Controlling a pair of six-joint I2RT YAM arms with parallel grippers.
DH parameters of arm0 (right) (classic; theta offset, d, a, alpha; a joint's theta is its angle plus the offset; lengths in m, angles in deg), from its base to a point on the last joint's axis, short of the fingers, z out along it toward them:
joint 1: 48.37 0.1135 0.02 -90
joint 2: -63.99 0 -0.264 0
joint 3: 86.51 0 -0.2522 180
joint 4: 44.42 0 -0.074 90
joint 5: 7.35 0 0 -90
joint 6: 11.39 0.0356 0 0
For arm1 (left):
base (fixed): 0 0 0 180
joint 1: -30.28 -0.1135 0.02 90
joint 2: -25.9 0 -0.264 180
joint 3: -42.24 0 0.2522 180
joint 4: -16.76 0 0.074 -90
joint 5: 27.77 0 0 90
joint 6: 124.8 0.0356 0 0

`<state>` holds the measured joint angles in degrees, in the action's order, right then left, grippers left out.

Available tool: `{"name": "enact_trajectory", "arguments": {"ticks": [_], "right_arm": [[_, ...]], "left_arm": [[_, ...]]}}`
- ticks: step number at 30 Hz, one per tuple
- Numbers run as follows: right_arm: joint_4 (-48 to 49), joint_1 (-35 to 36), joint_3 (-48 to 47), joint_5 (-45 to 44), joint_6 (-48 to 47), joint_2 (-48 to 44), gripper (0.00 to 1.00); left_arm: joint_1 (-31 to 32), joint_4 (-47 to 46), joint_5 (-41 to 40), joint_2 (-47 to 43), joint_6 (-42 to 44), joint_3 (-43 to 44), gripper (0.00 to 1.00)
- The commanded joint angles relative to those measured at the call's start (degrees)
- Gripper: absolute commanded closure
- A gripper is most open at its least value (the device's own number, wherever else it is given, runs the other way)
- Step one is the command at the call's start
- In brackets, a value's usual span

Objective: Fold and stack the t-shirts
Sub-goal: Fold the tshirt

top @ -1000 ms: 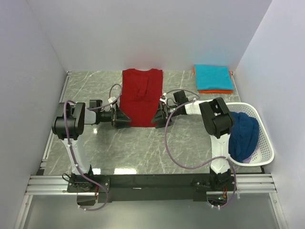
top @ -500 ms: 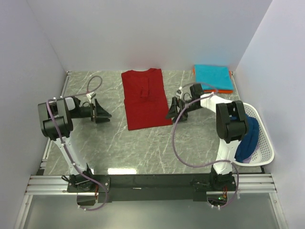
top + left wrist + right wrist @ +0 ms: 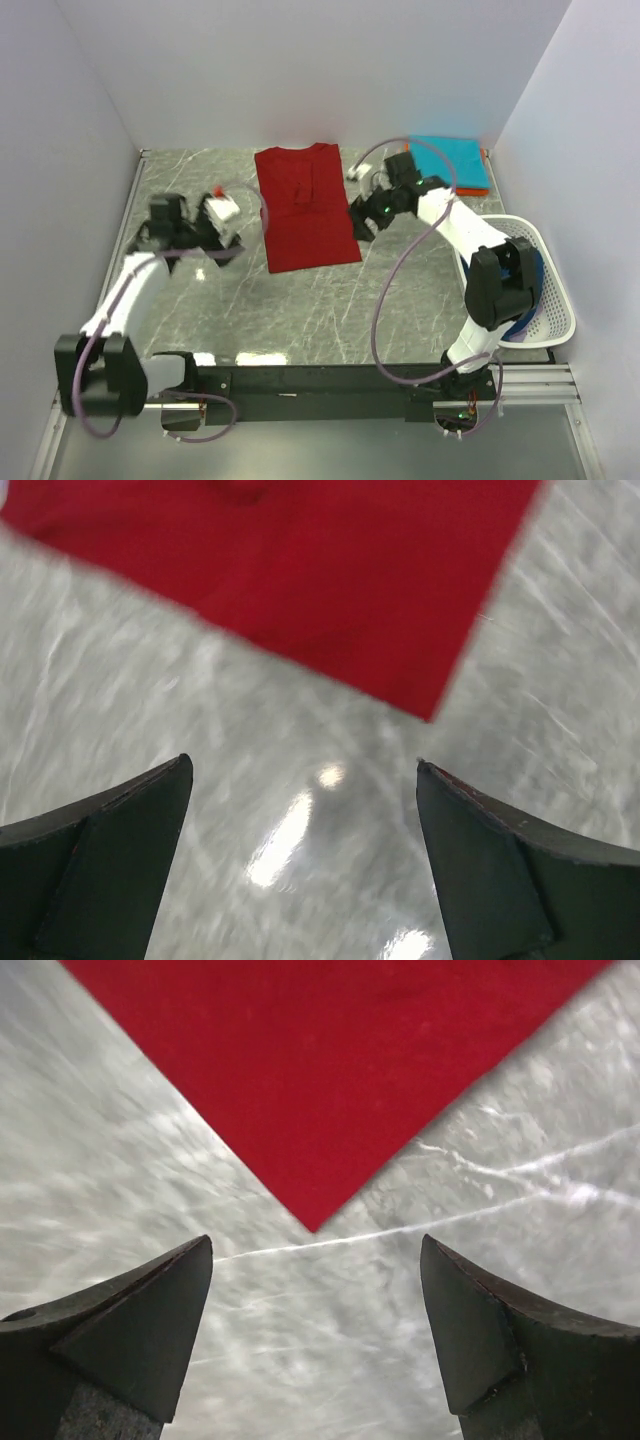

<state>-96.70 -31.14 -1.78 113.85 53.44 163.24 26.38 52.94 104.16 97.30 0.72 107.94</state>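
The dark red t-shirt (image 3: 305,207) lies flat in a long folded strip at the middle back of the table. My left gripper (image 3: 232,250) is open and empty, left of the shirt's near left corner (image 3: 432,712). My right gripper (image 3: 357,222) is open and empty, just right of the shirt's near right corner (image 3: 314,1222). The teal t-shirt (image 3: 447,161) lies folded on top of the orange t-shirt (image 3: 452,191) at the back right. The navy blue t-shirt (image 3: 533,280) sits bunched in the basket, partly hidden by my right arm.
The white mesh basket (image 3: 556,300) stands at the right edge. White walls close in the back and both sides. The grey marble table (image 3: 300,310) is bare in front of the red shirt.
Both grippers let go of the red shirt's sides and drew apart. The left arm swung out to the left and higher, the right arm lifted toward the back right. The shirt stayed flat.
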Motion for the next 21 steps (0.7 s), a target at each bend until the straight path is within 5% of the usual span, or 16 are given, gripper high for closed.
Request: {"name": "enact_trajectory", "arguments": {"ticks": [1, 7, 12, 21], "right_arm": [[10.08, 6.22, 7.93, -11.67, -14.63, -4.74, 0.10], [30.39, 13.43, 23.65, -17.58, -26.85, -7.74, 0.18], [35.89, 15.20, 28.52, -18.28, -32.57, -5.99, 0.26], [36.15, 15.28, 29.40, -18.19, -35.56, -2.21, 0.44]], "left_arm": [[9.50, -12.29, -9.49, -6.26, 9.11, -10.77, 0.01], [23.40, -24.15, -15.03, -7.59, 12.90, -19.94, 0.25], [29.73, -30.05, -17.76, -0.93, 13.69, -21.53, 0.49], [32.29, -34.36, -20.05, 8.14, 15.01, -21.71, 0.52]]}}
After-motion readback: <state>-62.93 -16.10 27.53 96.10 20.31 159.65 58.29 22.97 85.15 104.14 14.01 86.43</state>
